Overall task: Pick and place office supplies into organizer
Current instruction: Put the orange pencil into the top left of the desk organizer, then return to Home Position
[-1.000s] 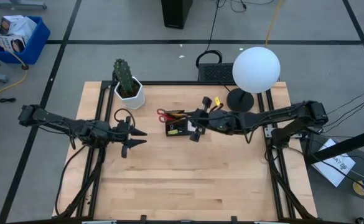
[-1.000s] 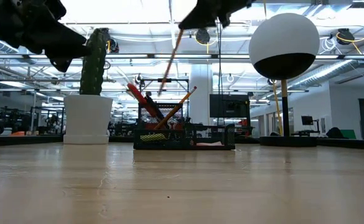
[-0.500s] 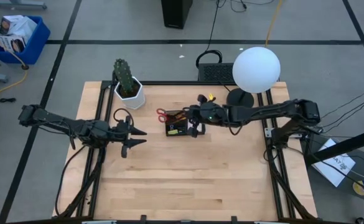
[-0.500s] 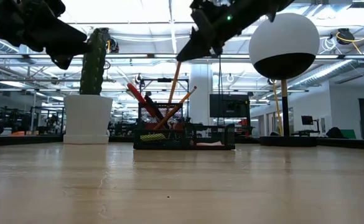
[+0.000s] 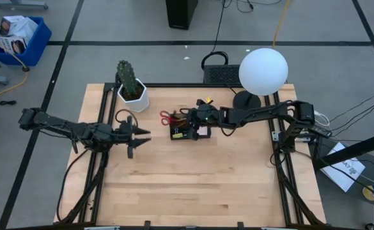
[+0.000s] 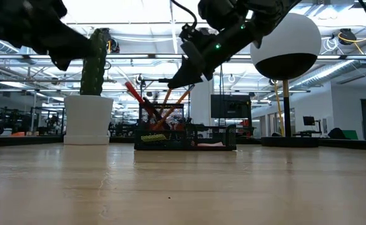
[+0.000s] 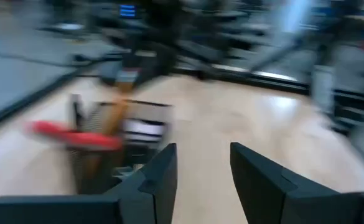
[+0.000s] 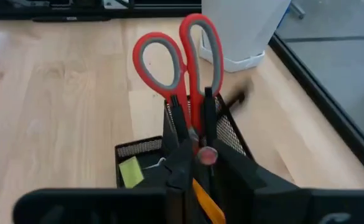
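Observation:
The organizer is a black mesh tray near the table's far middle. Red-handled scissors and an orange pencil stand in its tall cup. A yellow-green note pad lies in a low compartment. My right gripper is above the cup, just opening around another orange pencil. My left gripper is open and hovers left of the organizer, fingers pointing at it. I see no pens. My right gripper is opening its two fingers around the orange pencil and slants down from above and from the table's right. The pencil runs forward past the fingertips. Its eraser end dips into the tall cup beside the scissor blades. The pencil tilts like the gripper.
A cactus in a white pot stands left of the organizer at the far edge. A lamp with a white globe stands to the right on a dark base. Bare wood covers the near half of the table.
My right gripper has moved toward the table's left and down over the organizer, tipping steeper. The pencil, held high above the tray a second ago, has come down with it, and its lower end now sits inside the tall cup.

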Motion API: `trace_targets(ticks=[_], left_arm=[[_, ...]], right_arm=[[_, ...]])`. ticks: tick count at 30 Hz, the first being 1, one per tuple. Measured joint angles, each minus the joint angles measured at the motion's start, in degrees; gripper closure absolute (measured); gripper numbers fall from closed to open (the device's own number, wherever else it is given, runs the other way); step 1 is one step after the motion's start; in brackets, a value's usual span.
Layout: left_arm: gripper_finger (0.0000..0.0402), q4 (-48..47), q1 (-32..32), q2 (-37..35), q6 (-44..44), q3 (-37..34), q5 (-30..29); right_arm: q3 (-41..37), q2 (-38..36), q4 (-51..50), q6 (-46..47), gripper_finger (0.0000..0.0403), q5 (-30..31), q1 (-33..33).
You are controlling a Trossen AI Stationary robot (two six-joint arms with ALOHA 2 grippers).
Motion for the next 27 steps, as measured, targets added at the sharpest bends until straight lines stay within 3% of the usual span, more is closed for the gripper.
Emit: trace_targets(ticks=[3, 9, 15, 19, 24, 27], left_arm=[[0.0246, -2.9, 0.2, 0.0, -3.4, 0.1, -3.9], [0.0243, -3.2, -0.5, -0.3, 0.0, 0.1, 0.6], [0.0242, -3.5, -1.6, -3.1, 2.7, 0.1, 1.7], [0.0242, -5.8, -1.6, -5.1, 2.4, 0.0, 0.9], [0.0242, -6.6, -1.6, -5.3, 2.5, 0.0, 0.4], [0.0243, -3.7, -1.6, -5.5, 3.4, -0.9, 2.5]], right_arm=[[-0.1, -0.2, -0.9, 2.3, 0.0336, -0.1, 0.2], [-3.8, -1.4, 1.3, -0.6, 0.0315, 0.7, 2.5], [-16.1, -8.8, 16.1, -0.6, 0.0308, -5.8, 4.2], [-23.7, -15.6, 26.0, 0.9, 0.0309, -5.8, 3.5], [-28.6, -20.8, 26.7, -0.7, 0.0309, -5.9, 2.4], [-33.8, -23.2, 35.1, -2.1, 0.031, -10.3, 2.3]])
